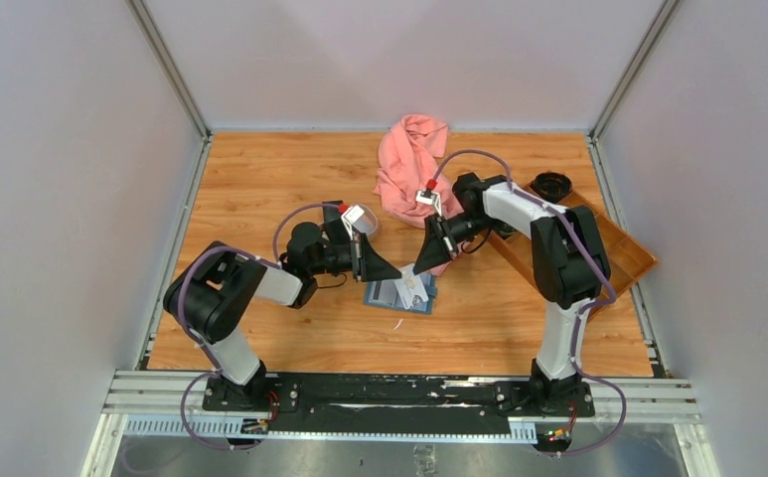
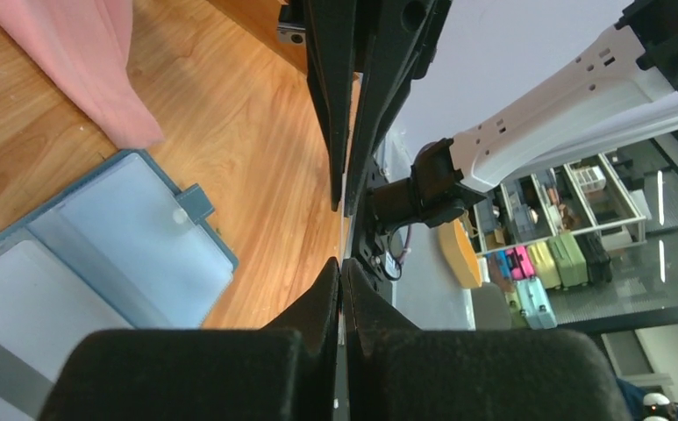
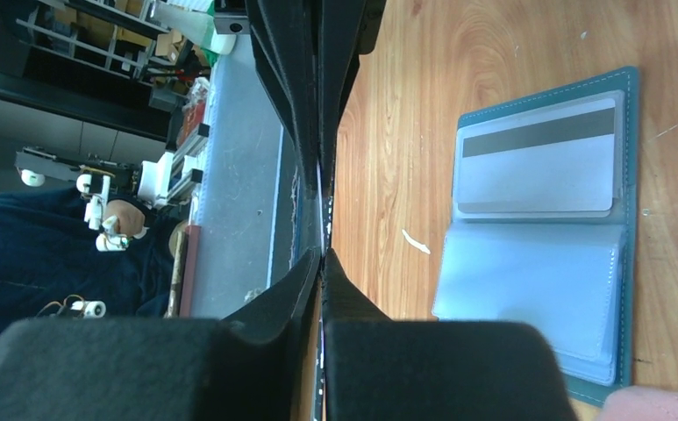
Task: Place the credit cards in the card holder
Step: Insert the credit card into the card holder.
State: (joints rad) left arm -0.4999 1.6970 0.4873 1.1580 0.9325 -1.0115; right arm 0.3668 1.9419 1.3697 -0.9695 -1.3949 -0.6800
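Over the open card holder (image 1: 387, 296), left end effector (image 1: 392, 270) and right end effector (image 1: 421, 264) both closed, tips nearly meeting.

One card holder (image 3: 631, 263), two credit cards (image 3: 537, 167), one pink cloth (image 1: 406, 169), one tray (image 1: 630, 254).

- Pink cloth (image 1: 409, 169): crumpled in a heap at the far middle of the table, one end trailing toward the near side.
- Wooden table (image 1: 260, 189): light-grained top, walled by pale panels on three sides.
- Brown wooden compartment tray (image 1: 628, 253): lying at an angle along the right edge of the table.
- Black round item (image 1: 551, 185): at the tray's far end; its nature cannot be determined.
- Small white scrap (image 3: 417, 242): lying on bare wood.
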